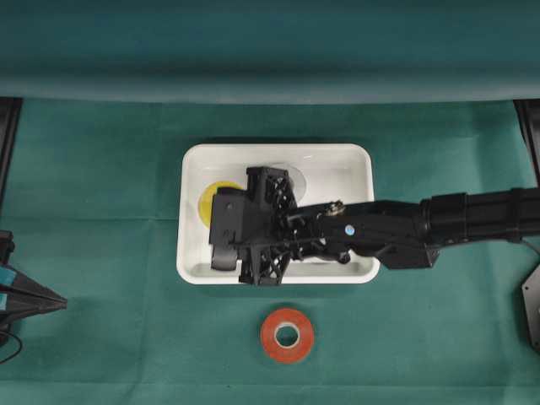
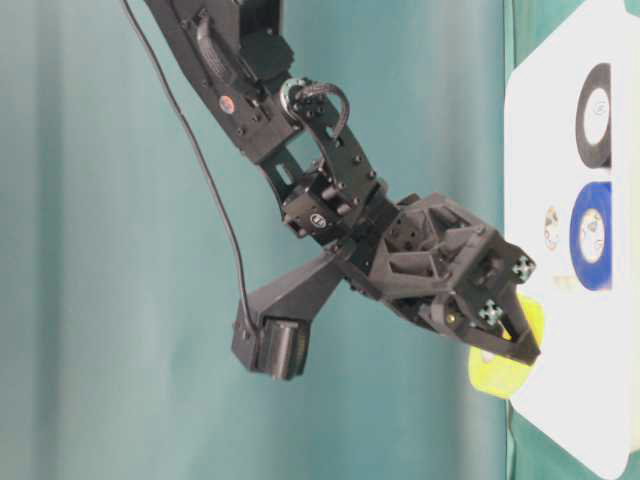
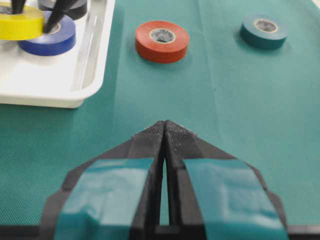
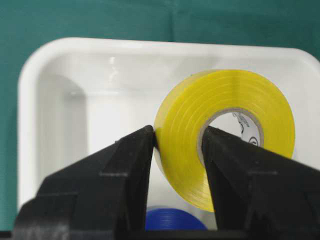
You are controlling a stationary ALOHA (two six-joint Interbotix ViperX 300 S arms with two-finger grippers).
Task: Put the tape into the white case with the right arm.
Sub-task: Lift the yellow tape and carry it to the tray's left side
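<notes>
Green cloth under the case [image 1: 361,169], right fingers [image 4: 177,137] pinching yellow tape [image 4: 225,135] above it: lower beside the blue roll [image 3: 50,37], then release; left fingers [image 3: 165,131] shut.

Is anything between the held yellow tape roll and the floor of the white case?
Nothing visible. The right gripper holds the yellow tape roll over the shallow white plastic case; the blue tape roll and black tape roll lie off to the side.

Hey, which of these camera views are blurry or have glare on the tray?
Left wrist view: left gripper blurred up close, red tape sharper. Right wrist view: right gripper soft-edged, yellow tape fairly crisp, glare streaks on the white case. Table-level view: the case looks washed out.
</notes>
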